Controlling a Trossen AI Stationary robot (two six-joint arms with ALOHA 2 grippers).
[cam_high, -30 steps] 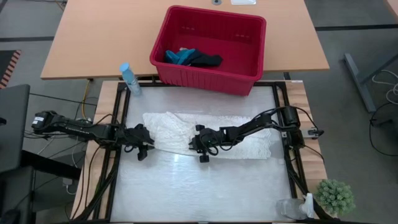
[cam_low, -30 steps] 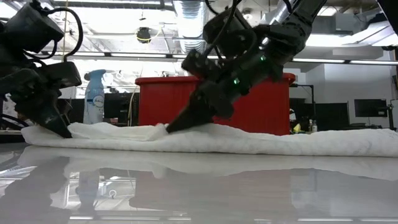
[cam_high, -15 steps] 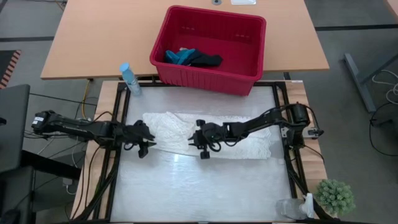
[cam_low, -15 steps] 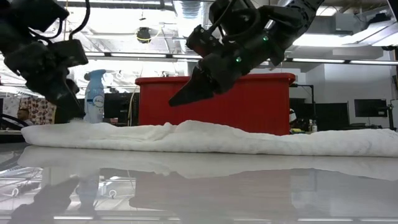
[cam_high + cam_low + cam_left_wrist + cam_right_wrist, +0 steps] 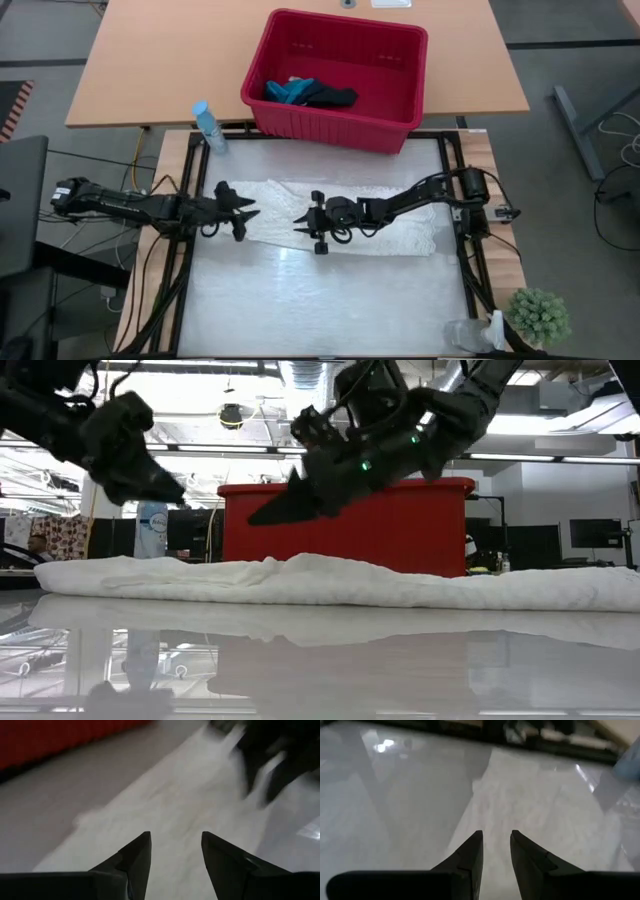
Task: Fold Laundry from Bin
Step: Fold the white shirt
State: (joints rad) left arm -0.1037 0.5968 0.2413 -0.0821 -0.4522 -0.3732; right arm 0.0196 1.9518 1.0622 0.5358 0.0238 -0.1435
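My left claw [image 5: 244, 214] and right claw [image 5: 299, 221], both spread and empty, hang just above the white cloth [image 5: 400, 235] lying flat on the table [image 5: 330, 300]. Behind it, the red bin [image 5: 395, 125] holds a teal cloth [image 5: 290, 91] and a dark cloth [image 5: 332, 96].

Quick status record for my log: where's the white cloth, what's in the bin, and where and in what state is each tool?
white cloth: lying spread flat across the work surface, held by neither tool
bin: red basket on the wooden table beyond the work surface
bin contents: dark item and teal item, bunched together
left tool: open, empty, raised above the cloth's left end
right tool: open, empty, raised above the cloth's middle
off-task items: spray bottle beside the bin
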